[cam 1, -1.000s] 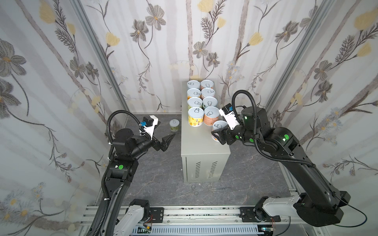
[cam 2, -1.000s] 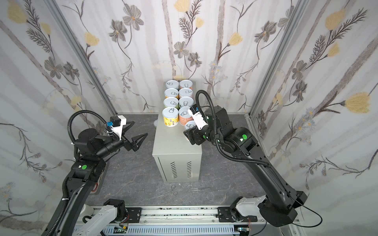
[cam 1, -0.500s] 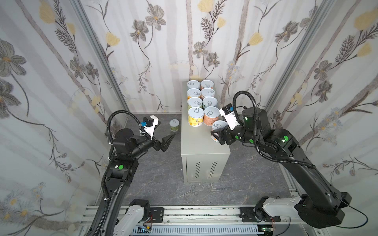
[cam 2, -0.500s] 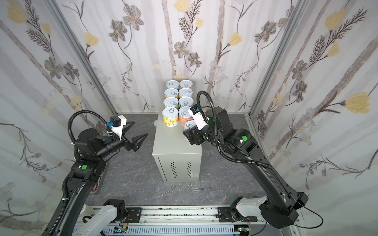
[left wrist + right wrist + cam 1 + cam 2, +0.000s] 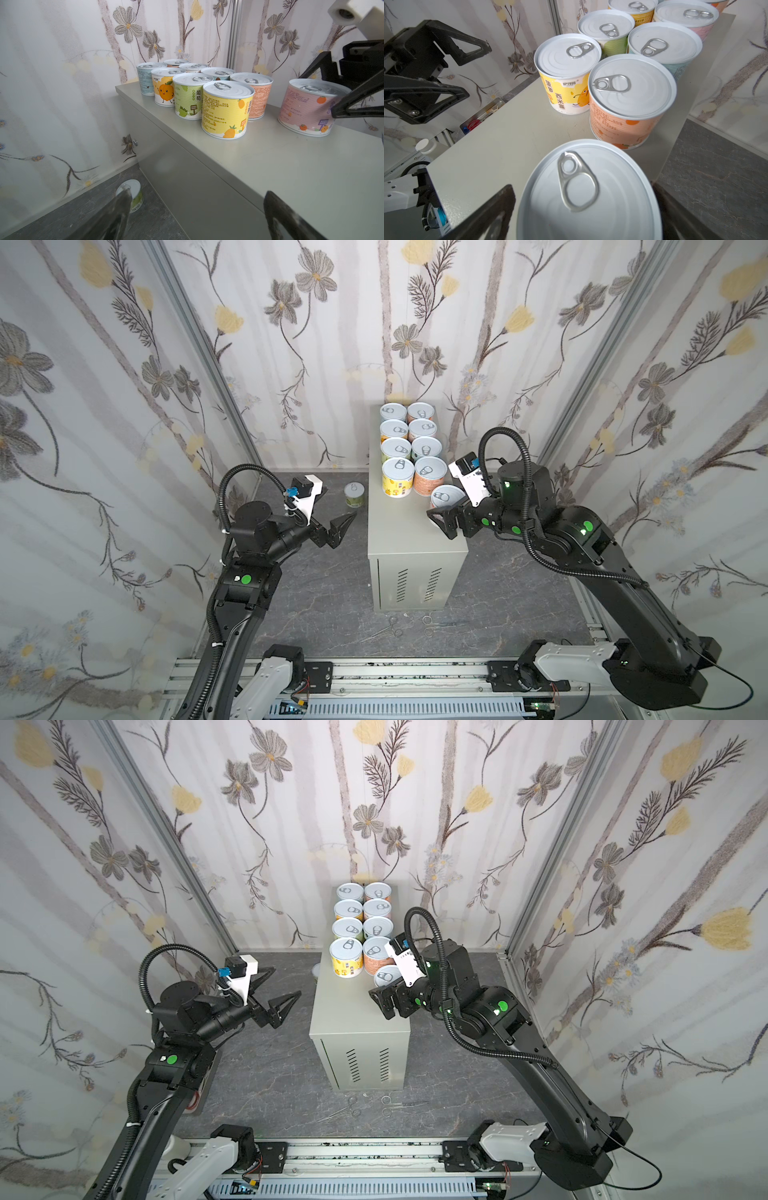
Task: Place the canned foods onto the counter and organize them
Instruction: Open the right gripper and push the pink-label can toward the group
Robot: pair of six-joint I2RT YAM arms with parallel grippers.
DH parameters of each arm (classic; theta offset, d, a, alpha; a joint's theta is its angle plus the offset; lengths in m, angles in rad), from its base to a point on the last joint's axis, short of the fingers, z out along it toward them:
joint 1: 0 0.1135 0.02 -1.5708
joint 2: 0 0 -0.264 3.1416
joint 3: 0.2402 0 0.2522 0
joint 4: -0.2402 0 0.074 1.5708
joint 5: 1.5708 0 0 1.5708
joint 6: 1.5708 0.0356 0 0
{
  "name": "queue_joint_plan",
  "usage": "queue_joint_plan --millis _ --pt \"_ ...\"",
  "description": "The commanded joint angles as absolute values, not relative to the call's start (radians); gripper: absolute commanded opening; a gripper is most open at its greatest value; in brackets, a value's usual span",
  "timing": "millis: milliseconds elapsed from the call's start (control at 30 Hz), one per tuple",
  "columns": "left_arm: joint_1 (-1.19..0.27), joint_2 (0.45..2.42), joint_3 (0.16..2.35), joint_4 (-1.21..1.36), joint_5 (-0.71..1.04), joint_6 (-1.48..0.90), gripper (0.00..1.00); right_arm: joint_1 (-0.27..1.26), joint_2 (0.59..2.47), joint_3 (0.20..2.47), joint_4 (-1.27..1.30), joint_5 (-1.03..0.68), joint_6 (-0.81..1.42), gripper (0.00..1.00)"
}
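Flowered wallpaper (image 5: pixel 291 344) closes the cell on three sides, over a dark marbled floor (image 5: pixel 324 605). The grey counter (image 5: pixel 407 531) stands against the back wall. Eight tins (image 5: pixel 407 448) fill its far end in two rows of four, upright and packed side by side.

A pink tin (image 5: pixel 444 495) stands upright on the counter just in front of that block, near the right edge. The right gripper (image 5: pixel 582 187) straddles it with its fingers spread wide, one on each side. In the right wrist view the lid hides the tin's wall. The fingers seem to stand just off it, though touch cannot be ruled out. In both top views the gripper covers part of this tin.

A green tin (image 5: pixel 354 494) sits on the floor left of the counter, near the back wall. In a top view the counter's edge hides nearly all of it.

The left gripper (image 5: pixel 286 981) hangs over the floor beside the counter's left side, fingers spread and holding nothing.

The near end of the counter top is bare. Some thin metal tools (image 5: pixel 392 630) lie on the floor before the cabinet, too small to make out. A white-capped bottle (image 5: pixel 424 145) shows past the counter, its lower part hidden.
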State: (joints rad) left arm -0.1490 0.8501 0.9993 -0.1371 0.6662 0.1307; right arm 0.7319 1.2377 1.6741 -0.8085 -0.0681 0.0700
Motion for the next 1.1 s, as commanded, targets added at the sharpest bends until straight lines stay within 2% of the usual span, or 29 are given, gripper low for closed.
queue_joint_plan --millis 0,567,1067 --pt "-0.150 0.855 1.010 -0.106 0.680 0.135 1.00 0.732 1.208 1.658 -0.743 -0.046 0.055 1.00" --pt "-0.150 0.873 1.015 -0.124 0.680 0.139 1.00 0.733 0.916 1.313 -0.510 -0.044 0.090 0.98" --pt "-0.150 0.887 1.015 -0.139 0.664 0.161 1.00 0.733 0.945 1.253 -0.441 0.000 0.033 0.96"
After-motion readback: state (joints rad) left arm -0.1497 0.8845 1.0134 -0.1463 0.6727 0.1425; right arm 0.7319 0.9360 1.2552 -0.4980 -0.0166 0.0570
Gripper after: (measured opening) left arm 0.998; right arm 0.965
